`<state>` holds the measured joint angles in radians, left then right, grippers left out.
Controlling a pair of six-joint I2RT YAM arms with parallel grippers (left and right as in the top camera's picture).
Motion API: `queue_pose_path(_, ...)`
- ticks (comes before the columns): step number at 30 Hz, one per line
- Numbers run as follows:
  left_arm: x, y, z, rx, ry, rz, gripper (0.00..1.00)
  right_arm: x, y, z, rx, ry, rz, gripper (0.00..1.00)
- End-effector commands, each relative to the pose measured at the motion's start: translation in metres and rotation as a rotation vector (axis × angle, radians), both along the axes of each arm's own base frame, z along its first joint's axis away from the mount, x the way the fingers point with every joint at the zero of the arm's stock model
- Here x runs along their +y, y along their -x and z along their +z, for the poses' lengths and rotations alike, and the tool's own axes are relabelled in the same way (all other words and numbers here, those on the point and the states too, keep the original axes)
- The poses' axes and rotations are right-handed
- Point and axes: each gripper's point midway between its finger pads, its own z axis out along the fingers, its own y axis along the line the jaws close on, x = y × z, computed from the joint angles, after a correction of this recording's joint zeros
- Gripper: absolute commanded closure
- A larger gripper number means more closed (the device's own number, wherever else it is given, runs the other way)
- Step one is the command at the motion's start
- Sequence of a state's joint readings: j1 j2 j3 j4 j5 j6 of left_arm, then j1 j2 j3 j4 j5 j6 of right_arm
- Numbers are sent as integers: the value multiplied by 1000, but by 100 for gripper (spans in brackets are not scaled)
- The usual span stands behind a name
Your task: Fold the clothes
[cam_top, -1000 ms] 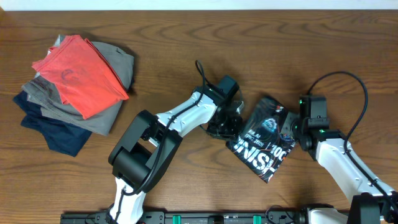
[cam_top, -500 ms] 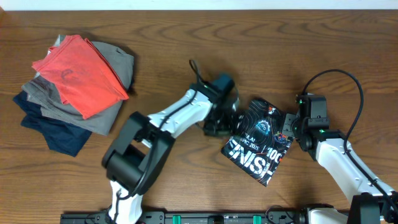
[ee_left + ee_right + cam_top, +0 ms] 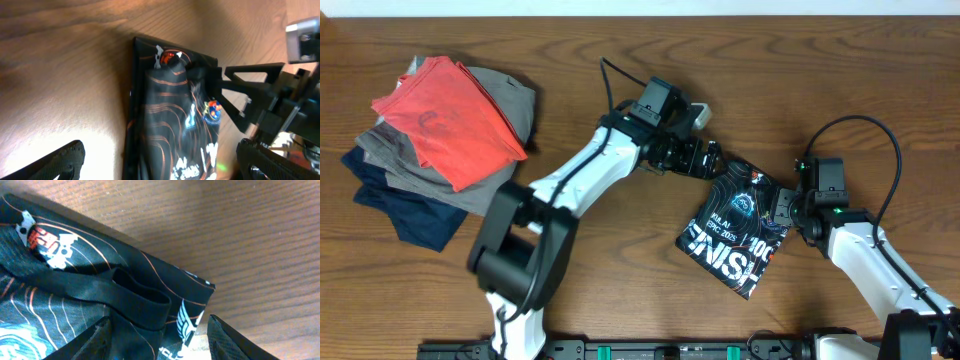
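Note:
The clothes, a black shiny jersey [image 3: 735,228] with orange contour lines and white lettering, lie folded into a small packet on the wooden table, right of centre. My left gripper [image 3: 710,160] hovers open at the packet's far left corner, touching nothing. In the left wrist view the jersey [image 3: 170,115] lies below and between the wide-spread fingers [image 3: 60,160]. My right gripper [image 3: 780,212] sits at the packet's right edge. In the right wrist view its jaws [image 3: 165,342] stand apart astride the jersey's [image 3: 75,290] folded corner, not pinching it.
A pile of other garments lies at the far left: a red shirt [image 3: 445,120] on grey [image 3: 480,180] and navy [image 3: 405,215] ones. The right arm [image 3: 265,95] shows over the jersey's right edge in the left wrist view. Bare table [image 3: 620,260] surrounds the packet.
My left gripper has opened, let go of the jersey and risen toward the far side. The right gripper's jaws have widened. The jersey shifted slightly left.

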<state>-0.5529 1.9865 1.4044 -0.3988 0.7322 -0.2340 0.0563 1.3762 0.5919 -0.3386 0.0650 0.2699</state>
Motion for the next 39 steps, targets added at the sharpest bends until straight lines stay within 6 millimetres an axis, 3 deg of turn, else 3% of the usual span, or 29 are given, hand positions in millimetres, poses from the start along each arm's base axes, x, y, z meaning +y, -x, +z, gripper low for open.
queue_pose_path(1,-9,4,-24,34,35,-63,2,-5,2,0,6,10,-22,40)
queue_pose_path(7,-25,11,-53,60,52,-106,2,-5,3,-1,14,10,-22,40)
queue_pose_path(14,-50,43,-87,112,23,-178,0,-5,5,-2,20,10,-21,40)
queue_pose_path(17,-58,56,-94,118,15,-208,7,-5,5,-2,23,10,-21,40)
queue_pose_path(20,-65,54,-93,78,18,-213,24,-6,7,-2,29,11,-21,40)
queue_pose_path(27,-64,18,-85,34,38,-101,87,-7,8,6,17,16,-25,40)
queue_pose_path(29,-59,6,-78,22,48,-77,93,-12,7,16,-7,36,-39,40)
queue_pose_path(33,-38,-25,-52,-27,77,-10,94,-24,3,52,-94,49,-79,40)
queue_pose_path(39,20,-80,16,-142,126,141,94,-43,6,95,-223,50,-150,40)
